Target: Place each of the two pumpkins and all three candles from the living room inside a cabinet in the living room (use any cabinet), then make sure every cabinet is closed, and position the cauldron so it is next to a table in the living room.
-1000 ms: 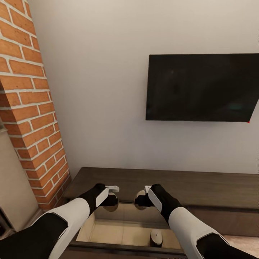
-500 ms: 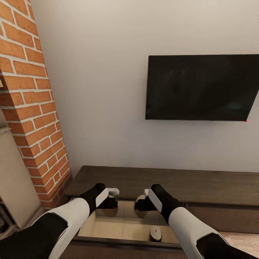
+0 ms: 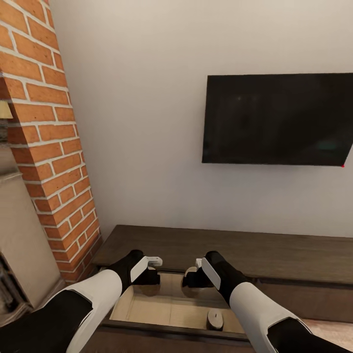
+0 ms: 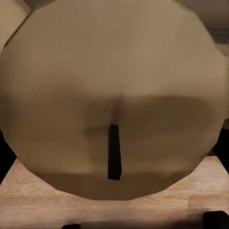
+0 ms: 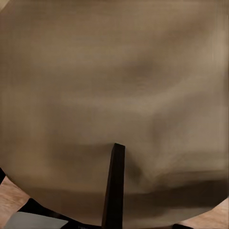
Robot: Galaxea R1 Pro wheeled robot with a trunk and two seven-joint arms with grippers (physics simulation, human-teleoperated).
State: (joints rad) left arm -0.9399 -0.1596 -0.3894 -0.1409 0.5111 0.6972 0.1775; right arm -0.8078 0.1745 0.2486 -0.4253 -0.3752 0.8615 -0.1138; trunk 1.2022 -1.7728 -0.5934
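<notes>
- In the head view we saw both arms reaching forward over the open drawer point(image 3: 166, 311) of the cabinet point(image 3: 274, 255), which ran across the lower part of the frame beneath the television point(image 3: 278, 119) on the wall.
- The left gripper point(image 3: 148, 277) sat at lower centre-left, above the drawer's far end. Its fingers were hidden from the head camera by a tan candle point(image 4: 112, 95) carried at their tips, so how far apart they stood could not be read. In the left wrist view that candle's pale round face, with its short dark wick, took up nearly the whole frame, and pale wood showed along the lower edge.
- The right gripper point(image 3: 192, 280) sat just beside the left one, at lower centre, also above the drawer. It too had a second candle point(image 5: 114, 95) between its fingers; that candle's flat top and dark wick crowded the right wrist view. We could not tell the width of the gap between the fingers here either.
- A third candle point(image 3: 214, 319) stood upright on the drawer's pale floor, near the front right corner, well below the right gripper and apart from both arms.
- A brick column point(image 3: 46, 132) rose along the left side of the frame.
- No pumpkins or cauldron came into view.
</notes>
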